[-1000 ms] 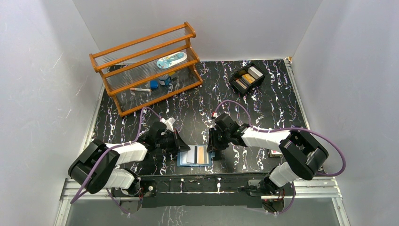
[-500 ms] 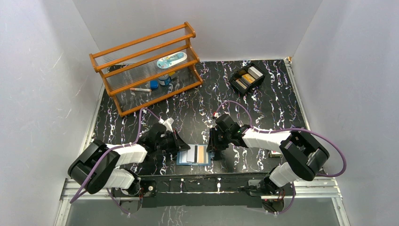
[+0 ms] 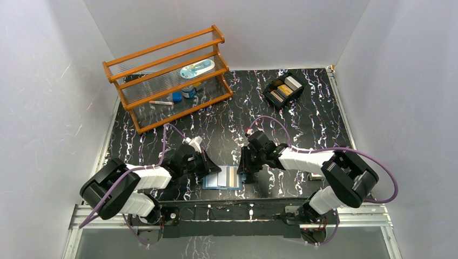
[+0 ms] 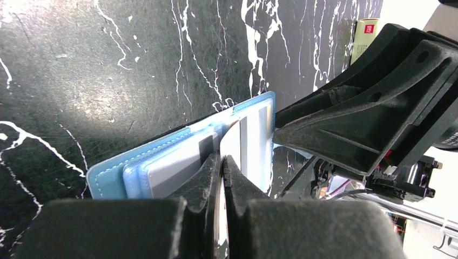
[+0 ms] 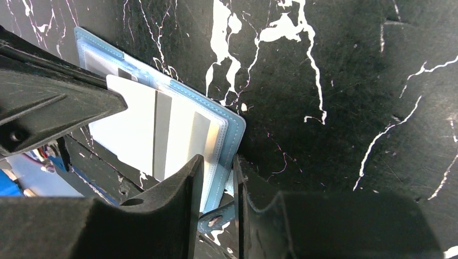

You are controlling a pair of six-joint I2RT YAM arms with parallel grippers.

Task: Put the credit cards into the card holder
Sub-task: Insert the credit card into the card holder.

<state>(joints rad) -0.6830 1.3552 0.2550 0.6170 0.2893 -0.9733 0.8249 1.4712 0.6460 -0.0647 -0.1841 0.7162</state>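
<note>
Fingers of our left gripper [image 4: 222, 162] pinch a pale credit card [image 4: 233, 141] over the open card holder [image 4: 108, 172]; our right gripper [image 5: 216, 162] clamps the holder's edge.

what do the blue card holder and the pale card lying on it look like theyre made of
The card holder is probably faux leather or vinyl: matte blue, with a stitched seam running along its edge. The card is likely smooth plastic: thin, flat and stiff-looking, pale with a grey stripe and a slight sheen.
</note>
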